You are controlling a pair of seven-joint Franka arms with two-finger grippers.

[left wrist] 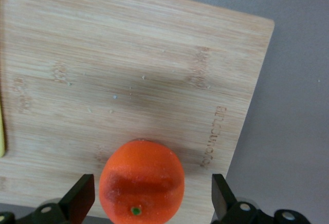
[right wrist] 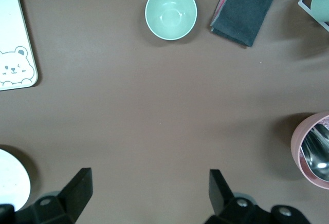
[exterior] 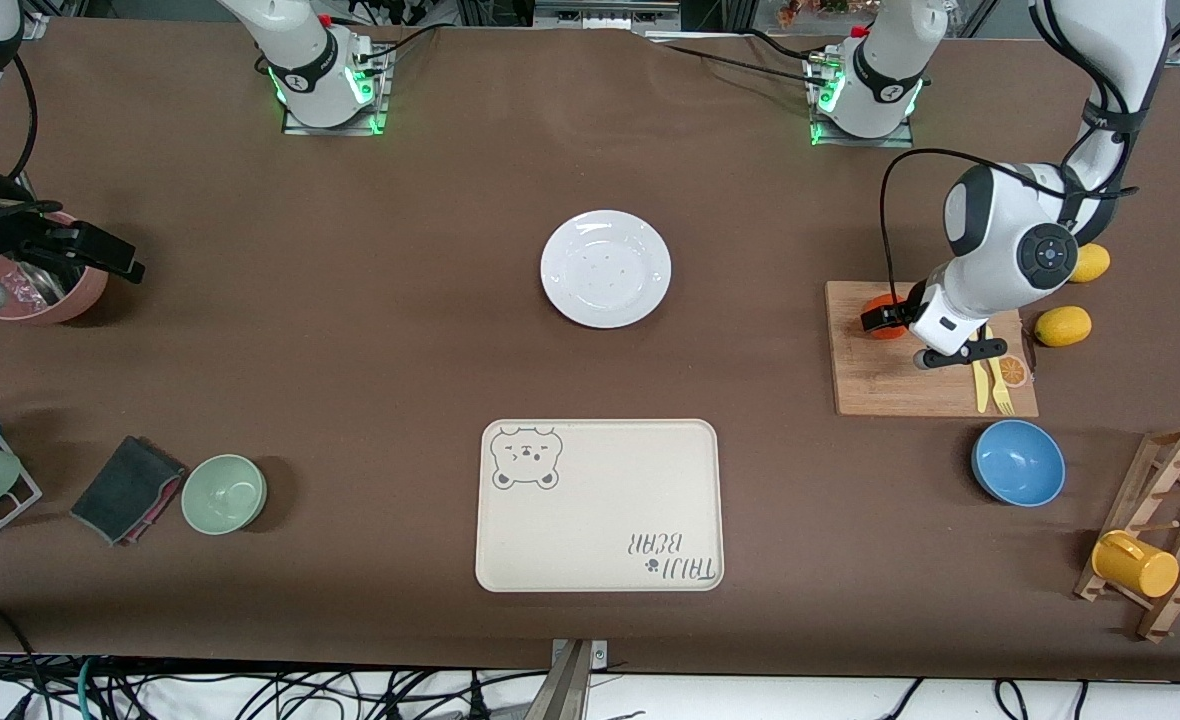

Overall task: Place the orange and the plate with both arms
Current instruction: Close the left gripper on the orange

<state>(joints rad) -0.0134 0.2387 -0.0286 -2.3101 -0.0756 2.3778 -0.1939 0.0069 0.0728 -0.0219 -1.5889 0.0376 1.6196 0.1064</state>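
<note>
Front view has the plate [exterior: 605,268] lying bare near the middle of the bench [exterior: 370,330], at 12 o'clock from the cream bear-printed tray [exterior: 600,505], with a clear strip of bench between them. From the plate, the orange [exterior: 890,302] is at about 3 o'clock, toward the left arm's end of the bench. It rests on the wooden cutting board [exterior: 890,385], near the board's corner that lies farthest from the front camera.

The left claw [left wrist: 153,199] is down at the orange with its jaws spread wide. In the left wrist view one black finger [left wrist: 79,196] stands on each side of the fruit, with a gap to its skin on both sides, so nothing is gripped. A yellow knife [exterior: 980,385] and fork [exterior: 1000,385] also lie on the board. Two lemons [exterior: 1062,326] sit on the bench just beside the board. A blue bowl [exterior: 1018,462] is at 6 o'clock from the board.

The right claw [right wrist: 149,190] waits up in the air at the right arm's end of the bench, beside a pink pot [exterior: 80,295], at 9 o'clock from the plate. Its jaws are wide apart and hold nothing, and the right wrist view shows only bare brown bench between them. A green bowl [exterior: 224,493] and a folded grey cloth [exterior: 128,488] lie at 9 o'clock from the tray.
</note>
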